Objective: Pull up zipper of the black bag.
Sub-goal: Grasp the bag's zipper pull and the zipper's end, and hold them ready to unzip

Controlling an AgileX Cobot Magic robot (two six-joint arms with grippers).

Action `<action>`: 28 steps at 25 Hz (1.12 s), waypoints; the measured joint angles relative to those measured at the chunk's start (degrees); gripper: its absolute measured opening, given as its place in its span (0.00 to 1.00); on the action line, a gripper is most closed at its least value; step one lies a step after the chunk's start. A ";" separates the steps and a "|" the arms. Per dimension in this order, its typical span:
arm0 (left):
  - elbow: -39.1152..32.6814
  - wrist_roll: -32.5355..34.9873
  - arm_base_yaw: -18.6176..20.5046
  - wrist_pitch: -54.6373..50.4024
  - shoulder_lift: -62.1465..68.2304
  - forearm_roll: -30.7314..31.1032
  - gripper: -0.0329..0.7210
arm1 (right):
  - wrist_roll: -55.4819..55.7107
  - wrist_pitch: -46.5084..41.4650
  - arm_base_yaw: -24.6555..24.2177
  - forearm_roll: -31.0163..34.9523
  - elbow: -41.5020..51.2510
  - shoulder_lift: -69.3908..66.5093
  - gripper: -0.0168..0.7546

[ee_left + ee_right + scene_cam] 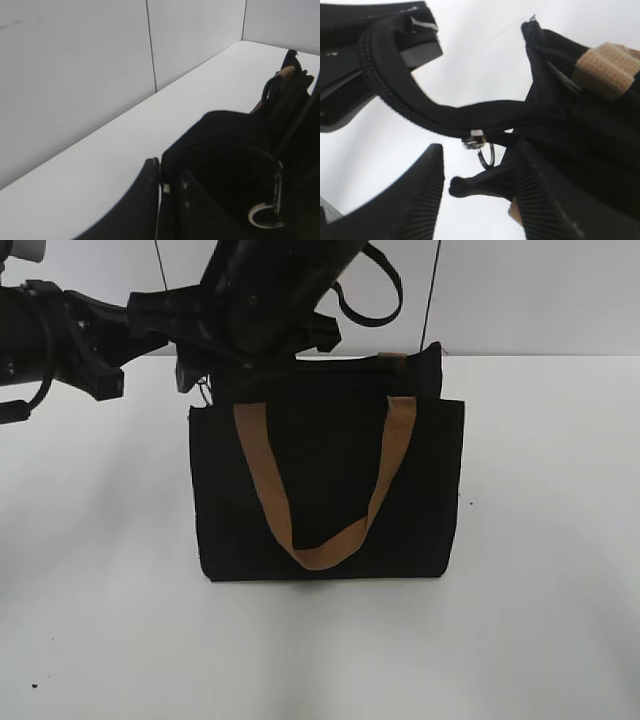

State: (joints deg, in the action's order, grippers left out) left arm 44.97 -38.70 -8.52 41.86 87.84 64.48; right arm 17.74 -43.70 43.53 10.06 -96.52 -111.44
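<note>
The black bag (325,465) stands upright mid-table, with its tan handle (262,475) hanging down the front. Both arms are at its top left corner. My left gripper (190,375) is shut on the end of the black zip track (161,175). In the right wrist view it holds that track taut (395,75). The zipper's silver slider (475,139) sits on the track with a ring and a black pull tab (480,182) hanging below. My right gripper (479,165) is open, with its fingers on either side of that tab. The tab touches neither finger.
The white table (100,600) surrounds the bag on all sides. A white panelled wall (75,75) stands close behind. The right arm's bulk (270,295) hangs over the bag's top left, with a cable loop (385,290) beside it.
</note>
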 joint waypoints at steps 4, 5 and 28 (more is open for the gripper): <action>0.00 -0.25 0.00 0.15 0.00 0.00 0.09 | 0.60 0.05 0.00 1.04 0.00 -0.71 0.39; 0.00 -0.25 0.00 0.20 0.00 0.00 0.09 | 0.64 0.05 0.00 1.80 0.00 -0.93 0.38; 0.00 -1.80 0.00 3.00 0.00 1.06 0.09 | 10.93 7.21 0.00 -5.92 -0.12 -3.15 0.29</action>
State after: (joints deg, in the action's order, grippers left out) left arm 44.97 -40.50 -8.52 44.85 87.84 65.55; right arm 28.66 -36.49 43.53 4.14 -96.63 -114.59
